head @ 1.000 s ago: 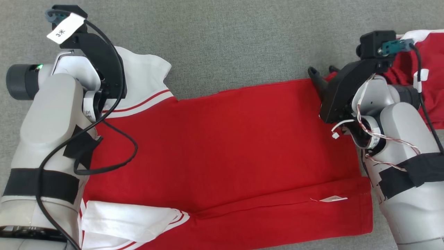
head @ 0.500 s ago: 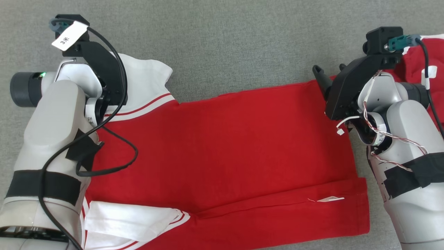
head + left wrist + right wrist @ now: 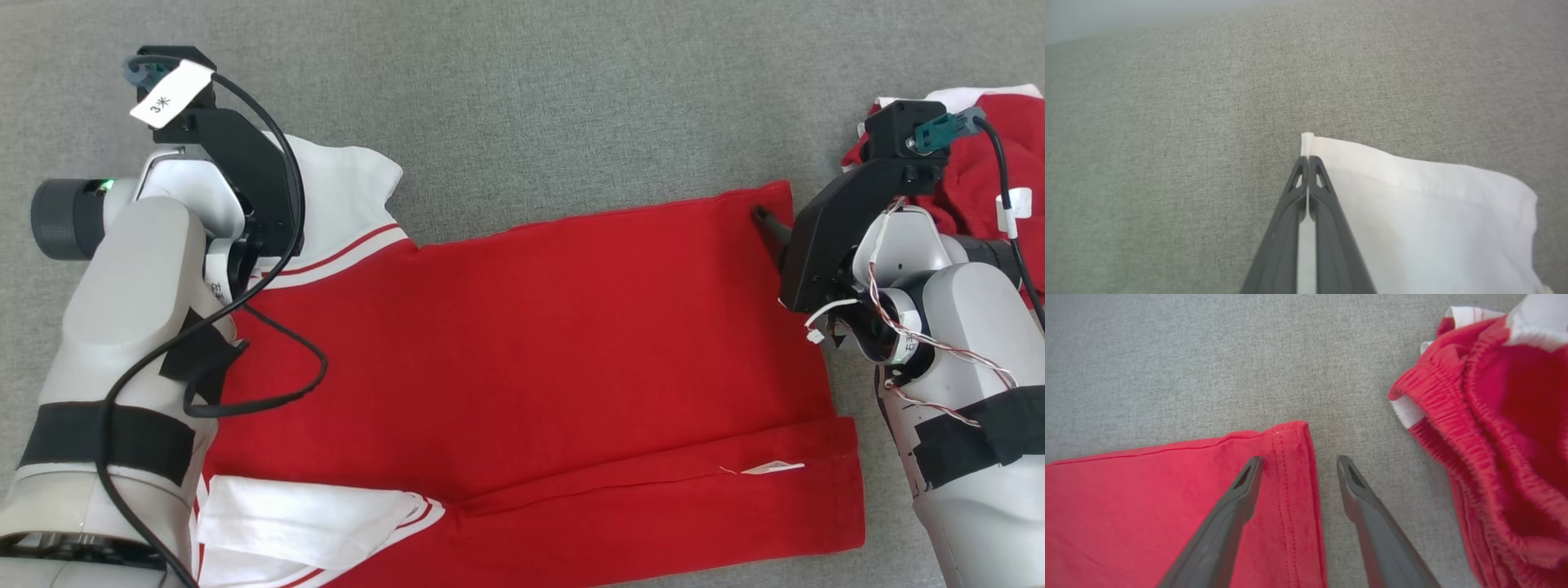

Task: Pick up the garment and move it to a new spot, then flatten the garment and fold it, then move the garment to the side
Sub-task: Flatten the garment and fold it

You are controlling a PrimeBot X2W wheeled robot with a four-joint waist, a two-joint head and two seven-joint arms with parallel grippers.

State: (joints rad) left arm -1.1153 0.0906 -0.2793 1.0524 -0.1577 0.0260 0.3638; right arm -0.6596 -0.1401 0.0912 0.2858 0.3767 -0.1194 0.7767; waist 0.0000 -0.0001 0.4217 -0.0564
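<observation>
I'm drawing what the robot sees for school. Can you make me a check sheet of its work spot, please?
Surface: grey woven surface, flat.
Job's things: red T-shirt of soft cloth spread flat, near edge folded over, small white label showing; its white sleeve with red stripes lies at the left.
Clutter: crumpled red shorts with elastic waist, at the right, apart from the shirt's corner.
Grippers: left gripper shut on the white sleeve's edge; right gripper open, straddling the shirt's hem corner.
Cables: black cable loops over the shirt; twisted red-white wires on the right wrist.
Surroundings: nothing seen.
</observation>
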